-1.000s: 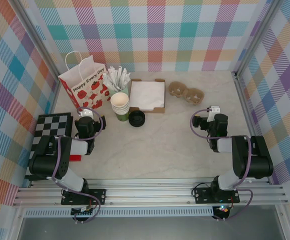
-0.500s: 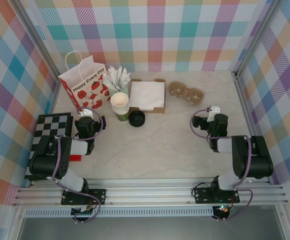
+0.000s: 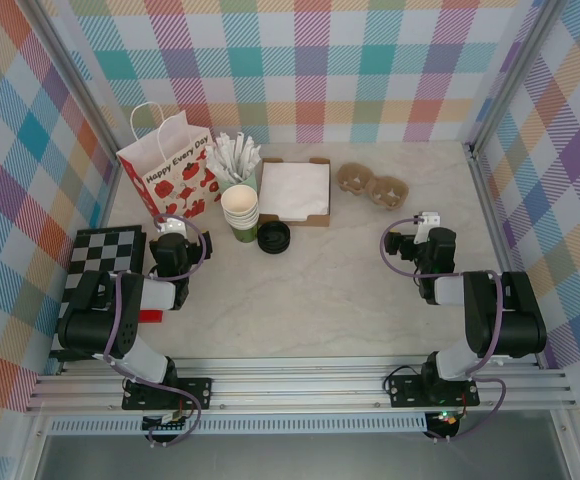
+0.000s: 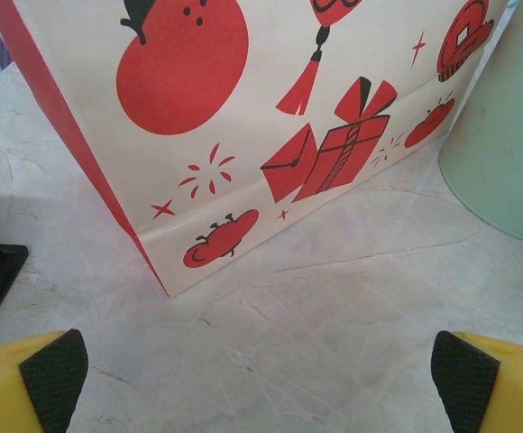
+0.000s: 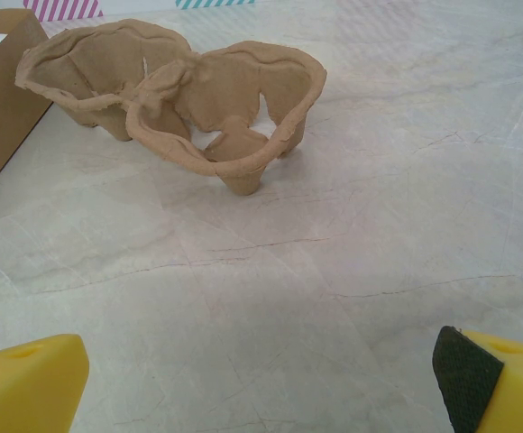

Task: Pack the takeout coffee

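Left gripper (image 4: 260,374) is wide open and holds nothing; its yellow fingers (image 4: 36,379) sit in the bottom corners of the left wrist frame, facing the paper bag (image 4: 243,117). Right gripper (image 5: 261,374) is also fully spread and empty, facing the pulp carrier (image 5: 189,99).

In the top view the black lid (image 3: 273,237) lies left of centre, right of and slightly above the left arm's wrist and well apart from the right arm. I can't tell from above whether a cup sits under it. It is just beside the stack of green cups (image 3: 240,208).

Containers:
- The bag stands upright at upper left; its inside can't be seen.
- The pale green holder (image 3: 242,180) holds white sticks (image 3: 235,155).
- The brown box (image 3: 305,220) holds white napkins (image 3: 295,188).
- Both wells of the carrier are empty.
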You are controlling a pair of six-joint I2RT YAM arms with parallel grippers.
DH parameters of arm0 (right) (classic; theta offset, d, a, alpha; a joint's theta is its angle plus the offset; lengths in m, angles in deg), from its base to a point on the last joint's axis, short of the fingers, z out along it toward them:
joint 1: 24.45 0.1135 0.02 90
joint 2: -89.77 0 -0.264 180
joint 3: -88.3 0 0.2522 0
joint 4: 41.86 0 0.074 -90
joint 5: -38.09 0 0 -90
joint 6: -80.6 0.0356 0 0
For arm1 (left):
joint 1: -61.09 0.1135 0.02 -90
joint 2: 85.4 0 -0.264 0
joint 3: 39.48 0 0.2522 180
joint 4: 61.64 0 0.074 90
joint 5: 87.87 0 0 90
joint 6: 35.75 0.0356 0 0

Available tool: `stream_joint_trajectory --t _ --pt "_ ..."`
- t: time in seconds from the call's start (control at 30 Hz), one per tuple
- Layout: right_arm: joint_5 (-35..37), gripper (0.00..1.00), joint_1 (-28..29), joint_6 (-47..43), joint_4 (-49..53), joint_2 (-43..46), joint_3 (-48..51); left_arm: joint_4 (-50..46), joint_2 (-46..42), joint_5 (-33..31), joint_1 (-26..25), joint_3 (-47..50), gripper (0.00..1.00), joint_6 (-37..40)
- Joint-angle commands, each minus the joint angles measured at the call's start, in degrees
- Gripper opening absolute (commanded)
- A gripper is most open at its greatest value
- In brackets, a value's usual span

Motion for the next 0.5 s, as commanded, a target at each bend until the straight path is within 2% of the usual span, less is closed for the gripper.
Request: stream_joint_trajectory --t 0.0,0.07,0.17,0.27,0.37,0.47 --pt "-1.1 1.00 0.1 0.1 -0.5 0.7 -0.8 -0.7 -1.9 0.4 -0.5 -0.3 1.00 -0.2" --pt "1.1 1.00 0.1 1.0 3.6 2.9 -2.2 -8.8 -5.7 0.0 -0.4 -3.1 1.00 -0.4" --pt "1.4 1.00 0.2 1.6 17.2 9.1 -6.4 -19.5 -14.5 0.1 -0.5 -5.9 1.00 0.6" --pt "-0.3 1.00 0.2 4.7 25.6 14.8 -9.2 -26.5 -25.5 -5.1 -0.6 -5.7 1.00 -1.8" --pt "-1.9 1.00 0.2 12.6 35.7 18.7 -13.1 -38.1 -36.8 -10.5 -0.9 -6.7 1.00 -11.1" --pt "-8.2 1.00 0.3 21.5 46.2 19.6 -18.7 -57.3 -44.4 -13.7 -1.8 -12.1 1.00 -25.4"
